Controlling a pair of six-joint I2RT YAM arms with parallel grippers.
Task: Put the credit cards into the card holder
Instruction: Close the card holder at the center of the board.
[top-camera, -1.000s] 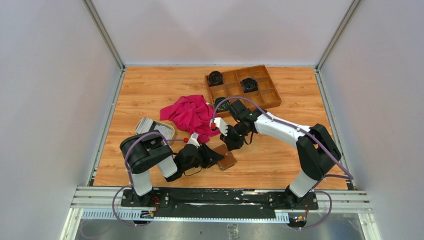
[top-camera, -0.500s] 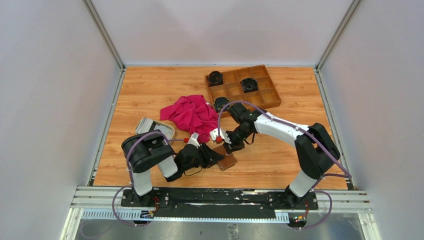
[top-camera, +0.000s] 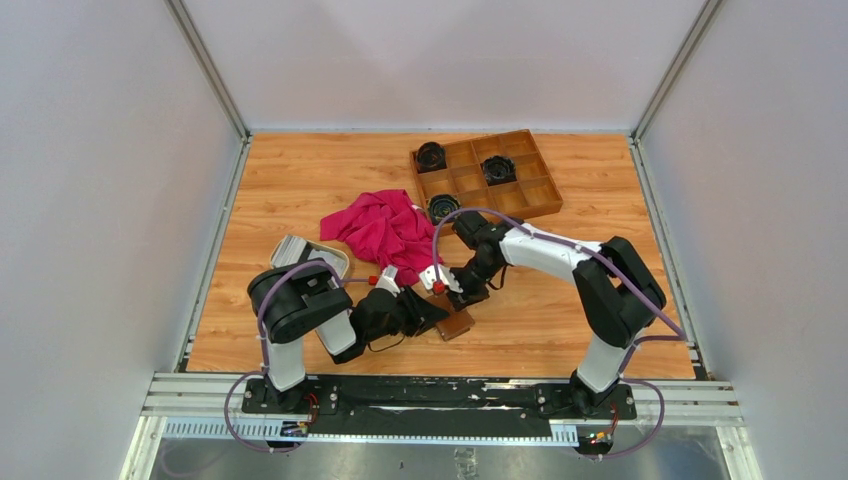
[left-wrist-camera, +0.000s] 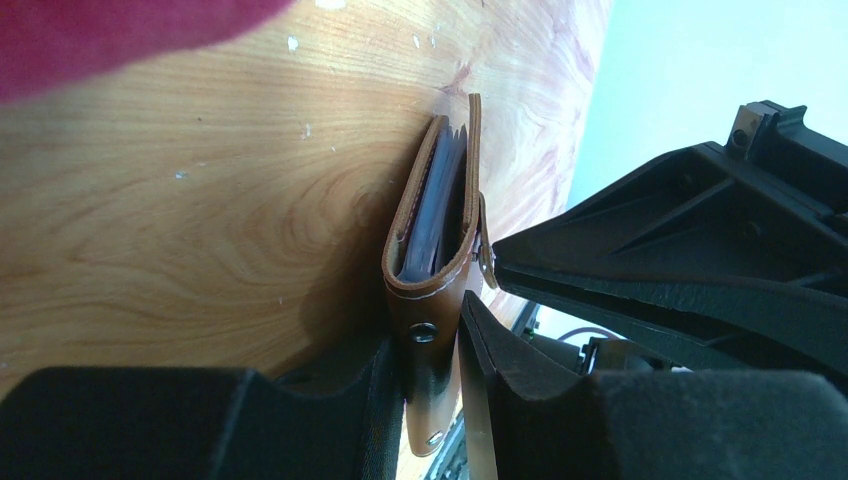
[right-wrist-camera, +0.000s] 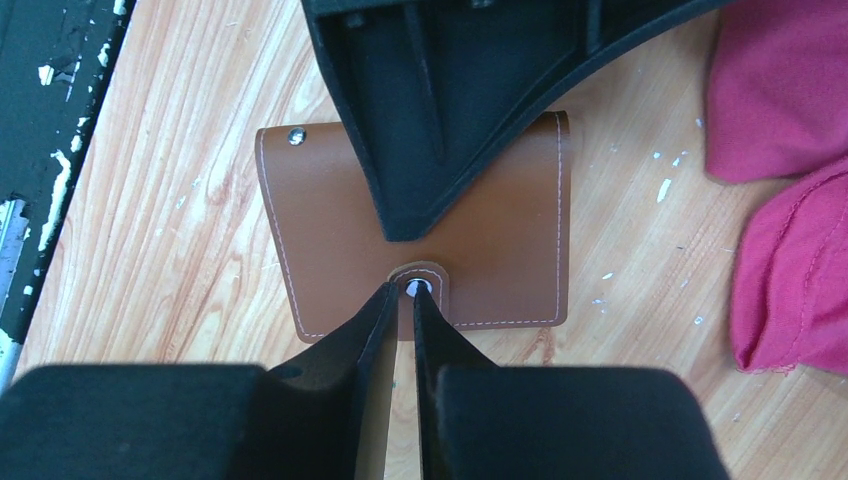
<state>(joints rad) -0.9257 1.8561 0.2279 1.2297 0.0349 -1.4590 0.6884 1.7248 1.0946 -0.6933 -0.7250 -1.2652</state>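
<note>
The left jaws clamp one end of the small brown leather card holder (left-wrist-camera: 432, 300); the right jaws, almost closed, sit at its snap tab (right-wrist-camera: 418, 287). The whitish plastic card stack (top-camera: 290, 246) lies well apart from both.

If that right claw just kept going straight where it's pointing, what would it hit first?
The card holder: the right gripper has its tips right at the snap tab, so it would likely press into the brown leather almost at once, though the exact gap is unclear.
</note>
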